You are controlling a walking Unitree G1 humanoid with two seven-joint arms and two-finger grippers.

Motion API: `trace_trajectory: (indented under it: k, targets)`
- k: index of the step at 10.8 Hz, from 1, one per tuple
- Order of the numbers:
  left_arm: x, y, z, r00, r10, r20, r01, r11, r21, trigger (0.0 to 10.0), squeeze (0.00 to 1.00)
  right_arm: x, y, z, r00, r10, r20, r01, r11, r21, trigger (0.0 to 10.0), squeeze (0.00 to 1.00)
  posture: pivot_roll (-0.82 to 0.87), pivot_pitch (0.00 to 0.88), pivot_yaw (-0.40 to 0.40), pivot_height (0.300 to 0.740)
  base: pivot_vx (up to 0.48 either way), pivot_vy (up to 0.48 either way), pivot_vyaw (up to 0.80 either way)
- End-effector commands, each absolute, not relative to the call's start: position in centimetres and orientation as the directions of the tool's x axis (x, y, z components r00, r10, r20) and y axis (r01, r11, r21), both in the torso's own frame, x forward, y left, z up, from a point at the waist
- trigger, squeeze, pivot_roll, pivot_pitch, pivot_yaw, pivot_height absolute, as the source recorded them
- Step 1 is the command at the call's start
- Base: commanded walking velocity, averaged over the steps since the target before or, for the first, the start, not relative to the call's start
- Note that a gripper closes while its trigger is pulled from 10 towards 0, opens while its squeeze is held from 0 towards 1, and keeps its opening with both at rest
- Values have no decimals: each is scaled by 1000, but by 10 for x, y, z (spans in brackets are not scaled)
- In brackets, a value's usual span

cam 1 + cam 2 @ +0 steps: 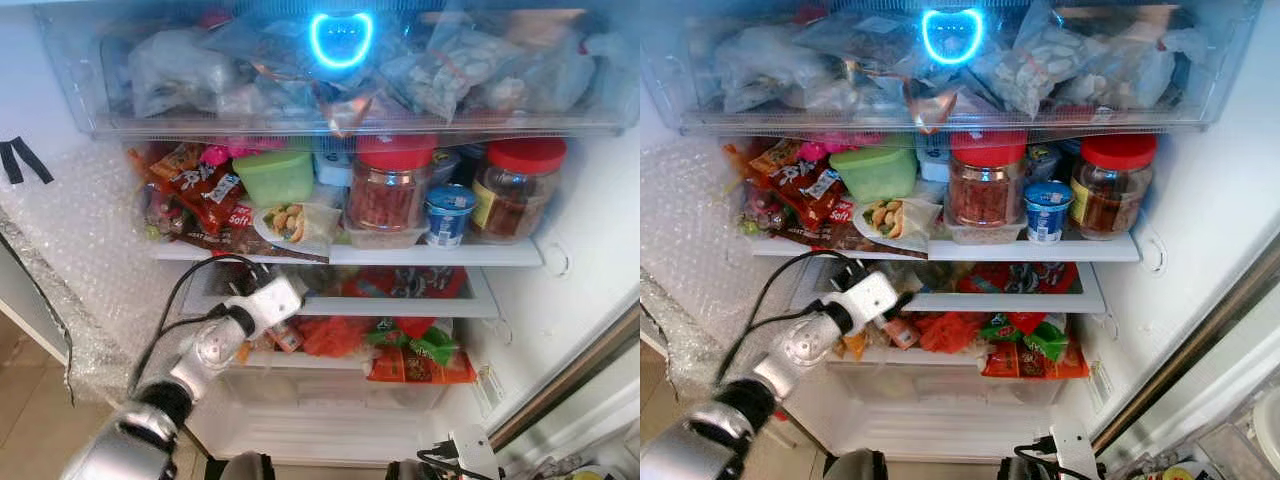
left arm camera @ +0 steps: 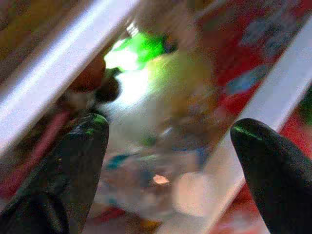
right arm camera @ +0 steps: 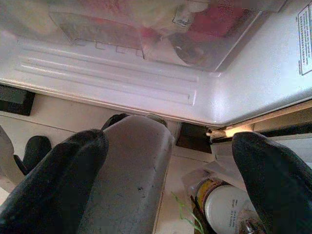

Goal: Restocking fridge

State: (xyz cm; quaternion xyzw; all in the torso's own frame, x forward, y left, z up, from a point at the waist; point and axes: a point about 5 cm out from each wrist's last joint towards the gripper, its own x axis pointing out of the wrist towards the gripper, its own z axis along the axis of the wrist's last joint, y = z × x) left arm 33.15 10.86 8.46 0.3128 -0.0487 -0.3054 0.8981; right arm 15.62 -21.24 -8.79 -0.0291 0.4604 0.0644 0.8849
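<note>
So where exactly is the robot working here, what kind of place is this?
Most likely a home kitchen, in front of an open fridge: red-lidded jars on a white shelf, bagged food in the clear drawer above, and the left gripper reaching in.

Jars (image 1: 388, 183) have red lids and brown contents. The tub (image 1: 273, 176) is green, the cup (image 1: 448, 214) blue and white. Lower packets (image 1: 415, 352) are red, orange and green. Fridge walls (image 1: 585, 240) are white.

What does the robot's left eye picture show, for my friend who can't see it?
A silver left arm reaches its left gripper into an open white fridge, at a lower shelf of red and orange snack packets. The shelf above holds two red-lidded glass jars, a green plastic tub and a small blue-lidded cup.
</note>
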Motion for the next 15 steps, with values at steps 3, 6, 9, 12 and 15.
trace_trajectory:
  k: [3,6,9,12,15]
  targets:
    - [306,86,82,639,-760,-119,701,511,498,10000,0,129,-207,-101,456,84,-886,-142,990,21,10000,0,-49,0,54,636,0,0,0]
    - [303,88,78,616,-767,-183,771,538,341,10000,0,130,-207,-100,455,83,-887,-143,990,19,10000,0,-50,0,53,636,0,0,0]
    - [294,122,83,807,-585,-85,584,767,266,10000,0,131,-209,-100,462,72,-884,-126,992,15,10000,0,-69,0,59,636,0,0,0]
    - [251,159,73,884,-449,-127,467,859,212,10000,0,130,-213,-100,454,66,-889,-136,991,4,10000,0,-39,0,38,636,0,0,0]
    - [229,188,72,992,-105,-66,118,964,238,10000,0,131,-217,-98,460,60,-886,-144,990,-8,10000,0,-40,0,23,636,0,0,0]
